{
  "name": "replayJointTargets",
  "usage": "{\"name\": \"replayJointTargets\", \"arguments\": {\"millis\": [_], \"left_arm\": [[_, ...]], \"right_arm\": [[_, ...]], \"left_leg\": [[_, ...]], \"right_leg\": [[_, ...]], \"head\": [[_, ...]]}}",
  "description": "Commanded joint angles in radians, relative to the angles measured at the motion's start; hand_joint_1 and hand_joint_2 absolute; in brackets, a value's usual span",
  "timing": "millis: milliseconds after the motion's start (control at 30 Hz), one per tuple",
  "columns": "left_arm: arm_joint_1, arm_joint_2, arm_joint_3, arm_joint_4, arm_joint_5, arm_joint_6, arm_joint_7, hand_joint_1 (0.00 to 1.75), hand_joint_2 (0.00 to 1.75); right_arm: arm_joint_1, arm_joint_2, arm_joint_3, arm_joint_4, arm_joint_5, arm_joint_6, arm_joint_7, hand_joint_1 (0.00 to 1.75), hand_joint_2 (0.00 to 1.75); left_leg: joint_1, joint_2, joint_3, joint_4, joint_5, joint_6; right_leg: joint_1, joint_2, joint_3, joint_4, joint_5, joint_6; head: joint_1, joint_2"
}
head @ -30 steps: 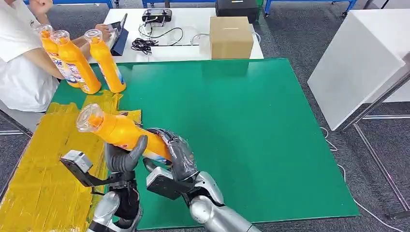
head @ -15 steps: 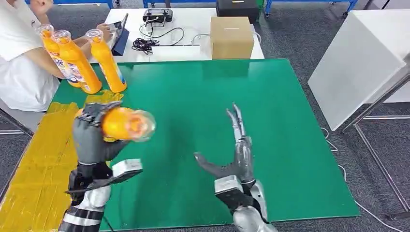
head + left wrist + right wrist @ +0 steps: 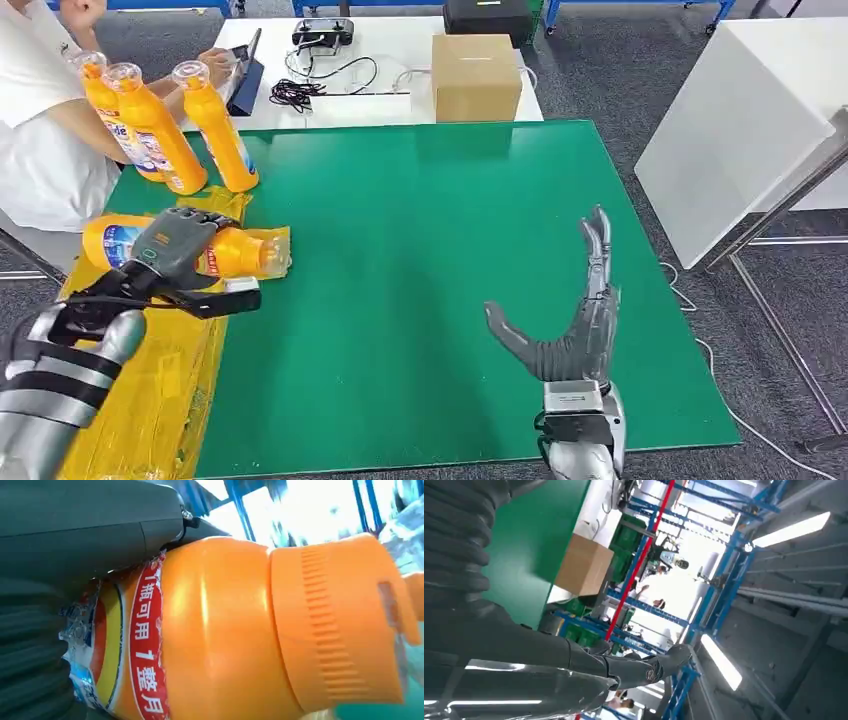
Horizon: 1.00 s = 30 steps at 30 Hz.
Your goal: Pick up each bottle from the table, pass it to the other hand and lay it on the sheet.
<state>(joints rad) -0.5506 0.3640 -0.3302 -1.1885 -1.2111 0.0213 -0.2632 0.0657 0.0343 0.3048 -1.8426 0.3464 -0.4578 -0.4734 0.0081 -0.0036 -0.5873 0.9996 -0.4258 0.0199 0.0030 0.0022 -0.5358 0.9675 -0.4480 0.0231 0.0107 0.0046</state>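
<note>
- My left hand (image 3: 170, 250) grasps an orange bottle (image 3: 215, 252) lying on its side over the yellow sheet (image 3: 150, 400), cap end pointing toward the green table (image 3: 450, 300); the dark fingers wrap over its middle and hide most of the label
- I cannot tell whether the bottle touches the sheet or is held just above it; its underside is hidden by the hand and by the camera bracket on my wrist
- From the left wrist the bottle (image 3: 225, 640) sits so close that I see the orange shoulder, the ribbed cap and a strip of red label with white characters; the base is cut off behind my hand (image 3: 75, 535)
- My right hand (image 3: 575, 320) is released, fingers straight and apart, thumb out to the side, raised above the green table and holding nothing
- From the right wrist I see that hand (image 3: 524, 675) as dark blurred fingers against shelving and ceiling lights, with a cardboard box (image 3: 584, 565) beyond the table edge
- Three more orange bottles (image 3: 215, 125) stand upright at the far left corner of the table, just beside the sheet; a person in white (image 3: 40, 140) is partly cut off there, an arm reaching behind them
</note>
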Motion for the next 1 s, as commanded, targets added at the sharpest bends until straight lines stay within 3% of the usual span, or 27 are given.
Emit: {"name": "replayJointTargets", "arguments": {"millis": [33,233,300,367,500,733,1000], "left_arm": [[-0.428,0.138,-0.310,0.467,0.176,-0.299,-0.042,1.75,1.75],[-0.450,0.137,-0.350,0.533,0.291,-0.335,-0.058,1.75,1.75],[-0.423,0.186,-0.350,0.521,0.435,-0.413,-0.113,1.75,1.75],[-0.395,0.228,-0.360,0.491,0.507,-0.411,-0.127,1.75,1.75],[-0.320,0.280,-0.362,0.438,0.622,-0.396,-0.111,1.75,1.75],[-0.170,0.258,-0.318,0.441,0.695,-0.326,-0.130,1.75,1.75],[-0.115,0.210,-0.300,0.437,0.699,-0.267,-0.119,1.75,1.75]], "right_arm": [[-0.041,0.011,-0.056,0.048,-0.016,0.007,-0.014,0.00,1.75],[-0.056,0.008,-0.041,0.079,-0.025,0.004,-0.012,0.00,1.75],[-0.077,-0.004,-0.025,0.115,-0.042,0.002,-0.018,0.00,1.75],[-0.089,-0.008,-0.018,0.133,-0.048,-0.007,-0.024,0.00,1.75],[-0.105,-0.022,-0.001,0.158,-0.053,0.000,-0.013,0.00,1.75],[-0.140,-0.025,0.030,0.201,-0.045,0.019,0.004,0.00,1.75],[-0.147,-0.022,0.043,0.206,-0.043,0.031,0.014,0.00,1.75]], "left_leg": [[0.002,-0.004,0.000,0.002,0.000,-0.001],[0.001,0.000,0.002,0.000,0.000,-0.001],[0.001,0.000,0.004,-0.001,-0.001,-0.001],[0.001,0.006,0.005,-0.002,-0.001,-0.001],[0.001,0.005,0.002,-0.002,-0.001,-0.001],[-0.001,0.003,0.004,-0.003,0.000,-0.001],[0.000,-0.001,0.001,-0.002,0.001,-0.001]], "right_leg": [[0.002,-0.005,0.002,0.001,-0.002,0.000],[0.001,-0.001,0.004,0.000,-0.001,0.000],[0.001,-0.001,0.006,-0.001,-0.001,0.001],[0.000,0.006,0.005,-0.001,0.000,0.000],[0.000,0.006,0.002,0.000,0.000,0.000],[-0.001,0.004,0.004,-0.001,0.000,0.001],[-0.001,0.000,0.002,0.000,0.000,0.000]], "head": [[0.001,0.000],[0.001,0.000],[0.001,0.000],[0.001,0.000],[0.001,0.000],[0.001,0.000],[0.001,0.000]]}}
